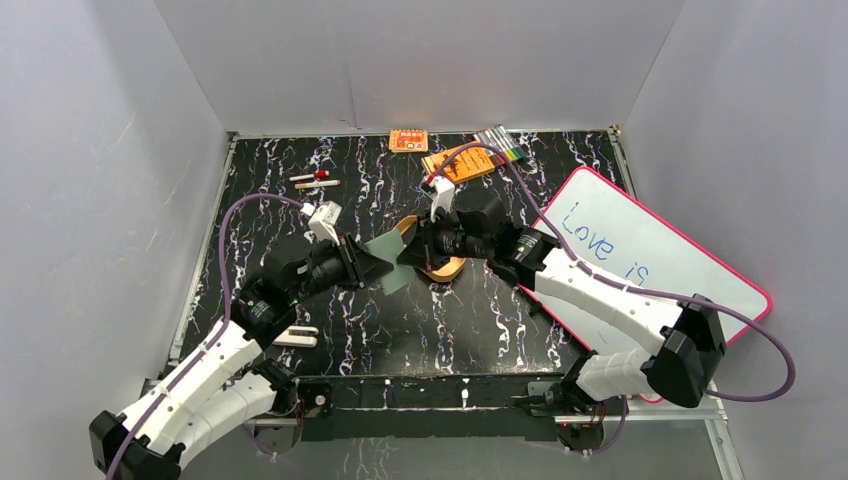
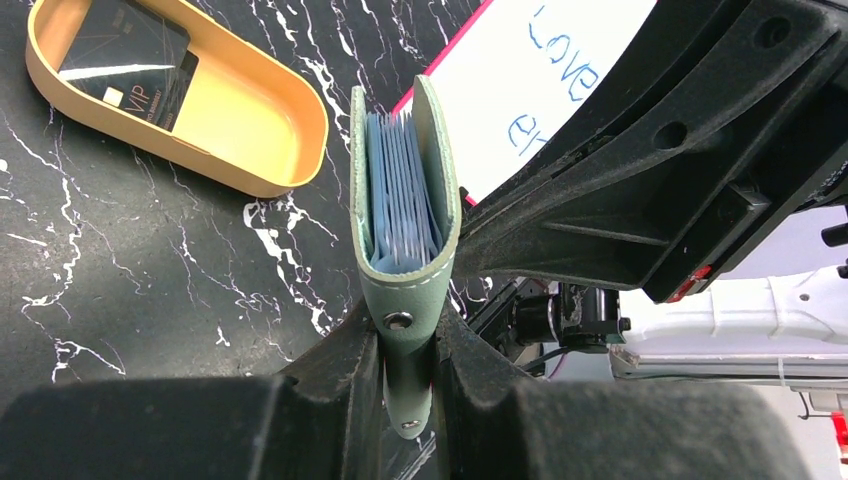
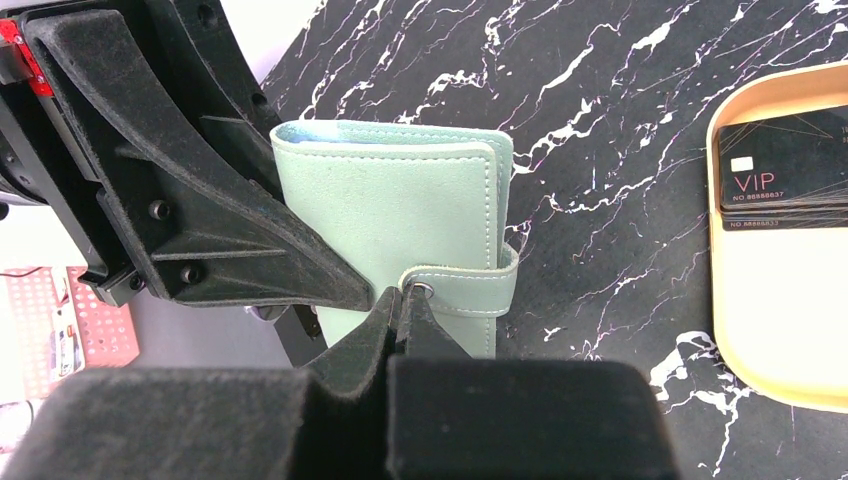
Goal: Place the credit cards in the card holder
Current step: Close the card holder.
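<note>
While our left gripper (image 2: 408, 345) clamps the card holder (image 2: 402, 285), our right gripper (image 3: 402, 300) pinches its snap tab (image 3: 465, 290); the credit cards (image 3: 785, 170) lie nearby, nearer our right.

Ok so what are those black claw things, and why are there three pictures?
They are the pinching fingers of two robot arms. One picture looks down from above. The other two come from small cameras on each wrist, so you see the claws up close. The left gripper pinches the green card holder at its fold. The right gripper pinches its snap tab. On the black marbled table sits a tan tray with dark cards in it, plus a whiteboard, an orange booklet and markers.
</note>
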Tool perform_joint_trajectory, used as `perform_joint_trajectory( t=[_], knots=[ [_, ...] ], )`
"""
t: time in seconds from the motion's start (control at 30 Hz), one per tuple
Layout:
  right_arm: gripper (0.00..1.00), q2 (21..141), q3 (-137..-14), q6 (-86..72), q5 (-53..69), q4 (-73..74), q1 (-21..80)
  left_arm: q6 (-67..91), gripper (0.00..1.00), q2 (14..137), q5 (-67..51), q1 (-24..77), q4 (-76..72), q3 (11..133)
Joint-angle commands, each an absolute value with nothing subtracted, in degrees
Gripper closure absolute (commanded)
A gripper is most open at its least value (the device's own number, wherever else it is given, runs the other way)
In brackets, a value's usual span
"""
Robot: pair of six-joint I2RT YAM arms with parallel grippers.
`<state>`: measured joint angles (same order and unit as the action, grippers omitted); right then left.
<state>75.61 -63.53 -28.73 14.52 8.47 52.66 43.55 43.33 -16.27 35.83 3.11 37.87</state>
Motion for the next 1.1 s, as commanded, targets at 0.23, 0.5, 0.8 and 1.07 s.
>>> perform_joint_trajectory(
  t=[0.23,0.5,0.8,1.07],
  knots=[
    [0.78,74.6,-63.0,-29.1,15.4,3.3,54.7,40.6,1.00,38.1,-26.9,39.0,-6.2,42.9],
    [0.34,67.2,-66.8,-24.8,19.9,11.1,54.7,35.4,1.00,35.0,-19.0,39.0,4.8,44.0],
    [0.33,52.0,-67.4,-14.4,19.0,20.6,54.7,31.8,1.00,28.9,-24.7,39.0,6.6,43.7],
    [0.29,44.7,-52.0,-25.8,27.8,-4.6,54.7,35.4,1.00,27.1,-34.4,39.0,-5.3,42.7]
  ],
)
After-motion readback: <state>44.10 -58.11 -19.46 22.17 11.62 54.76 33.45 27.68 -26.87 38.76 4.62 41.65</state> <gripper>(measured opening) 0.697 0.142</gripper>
